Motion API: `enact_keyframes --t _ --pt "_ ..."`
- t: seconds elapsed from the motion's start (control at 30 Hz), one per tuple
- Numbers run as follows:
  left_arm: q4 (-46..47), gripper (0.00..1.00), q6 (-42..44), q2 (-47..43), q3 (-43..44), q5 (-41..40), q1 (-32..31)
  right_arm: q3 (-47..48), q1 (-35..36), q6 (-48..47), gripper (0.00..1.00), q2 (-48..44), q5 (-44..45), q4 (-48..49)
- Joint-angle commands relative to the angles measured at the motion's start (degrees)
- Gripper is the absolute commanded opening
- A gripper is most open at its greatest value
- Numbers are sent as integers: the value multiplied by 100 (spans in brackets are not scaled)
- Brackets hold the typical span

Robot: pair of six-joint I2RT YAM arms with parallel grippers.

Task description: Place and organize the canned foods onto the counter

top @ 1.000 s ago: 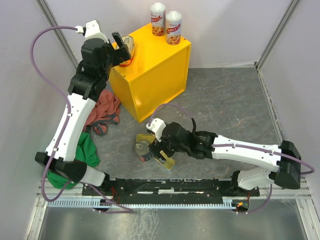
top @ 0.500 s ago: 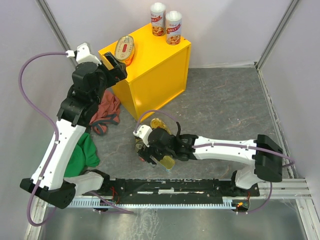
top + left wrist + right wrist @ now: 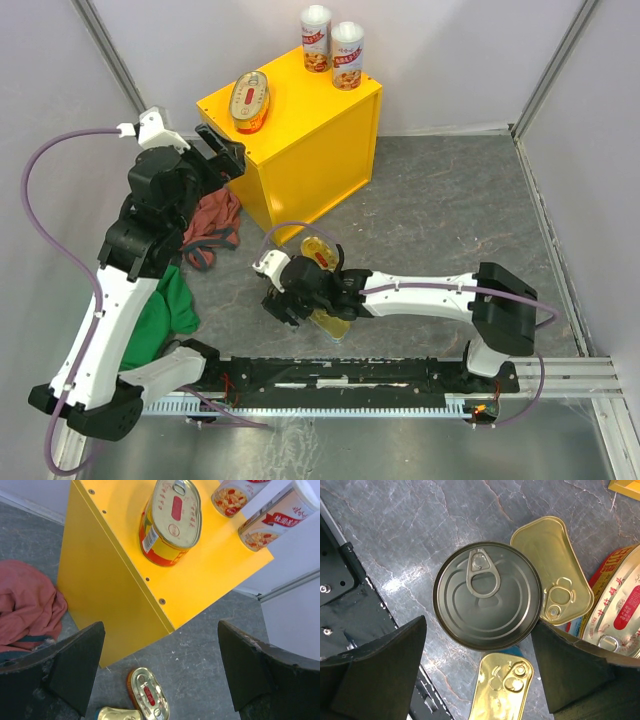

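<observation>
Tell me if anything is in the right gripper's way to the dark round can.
Nothing covers the dark round can; its lid shows bare between the fingers of the open right gripper. A rectangular gold tin appears tight against its side, close to where one finger would descend, so that finger may strike it.

Chinese lettering only, too small to read
Right of the right gripper (image 3: 479, 625), the oval gold tin (image 3: 619, 602) carries characters on its red-and-yellow label; beyond the left gripper (image 3: 160, 625), a tall can (image 3: 274, 520) shows white characters on red.
</observation>
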Motion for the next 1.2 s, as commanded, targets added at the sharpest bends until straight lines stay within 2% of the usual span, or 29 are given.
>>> enact_keyframes --t 0.0,0.33,0.43,0.57,0.77,0.87,0.97,1.17 --pt "14 100 -221 -150 -156 200 -36 267 -47 -46 92 156 0 574" --pt "-32 100 -171 -374 -457 263 -47 337 -242 16 91 561 -81 1094" --pt "-35 100 -161 -478 -564 247 -45 323 -272 16 88 695 -131 1261" --pt "-84 100 -162 -585 -670 230 -48 288 -273 -28 68 722 -238 1411" --pt "-35 100 -121 -825 -872 79 -46 281 -273 -83 19 395 -301 1285" --pt "3 100 -72 -937 -941 -10 -50 318 -273 -122 13 136 -258 1092" --pt "91 100 -39 -1012 -1054 -44 -45 429 -273 -159 3 -99 -243 853" --pt "266 100 -21 -1162 -1269 -103 -42 812 -273 -270 1 -462 -298 268"
